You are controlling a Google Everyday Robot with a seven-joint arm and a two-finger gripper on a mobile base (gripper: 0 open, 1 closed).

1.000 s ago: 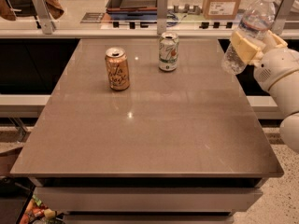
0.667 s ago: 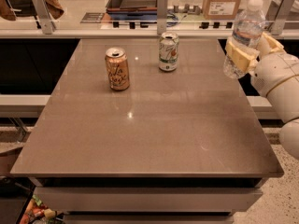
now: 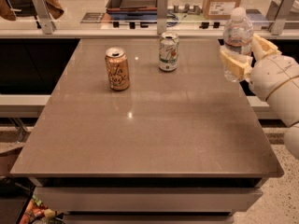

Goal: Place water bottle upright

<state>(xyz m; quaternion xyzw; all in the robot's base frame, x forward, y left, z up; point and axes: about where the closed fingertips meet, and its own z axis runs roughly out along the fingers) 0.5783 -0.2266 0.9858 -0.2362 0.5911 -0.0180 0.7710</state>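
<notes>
**Fig.** Desk [image 3: 154, 134] seen from the front; robot arm [image 3: 276, 80] enters at the R side.

- **Gripper:** The gripper [image 3: 244, 55] sits at the desk's far-R edge. Its fingers [image 3: 233, 63] are closed round the mid-body of the water bottle [image 3: 237, 34], one in front and one behind, w/ no gap visible.
- **Bottle:** Cap up, approx. vertical, base about over the desk edge. Contact w/ the surface cannot be told.
- **Cans:** Orange can [image 3: 117, 69] and white-green can [image 3: 168, 51] stand upright at far centre, well apart from the bottle.
- **Change vs. 1 s ago:** The bottle was tilted, cap leaning R, and sat higher, beyond the edge. It has since been righted, brought L toward the desk and lowered. Cans unmoved.
- **Implication:** Reorientation looks done. Remaining, prob.: lower onto the top, then release.
- **Risk:** Base set too near the edge.
</notes>
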